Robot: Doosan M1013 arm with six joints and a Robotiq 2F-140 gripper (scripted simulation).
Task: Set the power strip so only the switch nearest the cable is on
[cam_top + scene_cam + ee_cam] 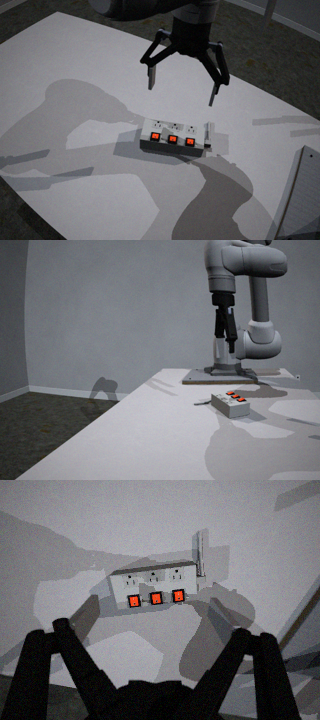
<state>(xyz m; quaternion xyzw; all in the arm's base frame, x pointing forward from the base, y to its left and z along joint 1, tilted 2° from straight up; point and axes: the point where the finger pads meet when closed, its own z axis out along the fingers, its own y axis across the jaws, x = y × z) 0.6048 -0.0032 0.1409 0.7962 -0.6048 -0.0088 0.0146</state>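
Note:
A grey power strip [174, 135] lies flat on the white table, right way up, with three sockets and three orange-lit switches [172, 138]. Its short cable stub [208, 133] sticks out at the right end in the top view. The strip also shows in the exterior view [230, 404] and in the wrist view [154, 585], where all three switches [156, 598] glow orange. My gripper [182, 89] hangs well above the strip, fingers wide open and empty. In the exterior view the gripper [225, 339] is seen edge-on, high over the table.
The arm's base plate [219, 378] stands on the table behind the strip. A grey panel [299, 191] sits at the table's right corner in the top view. The table edges drop to a dark floor.

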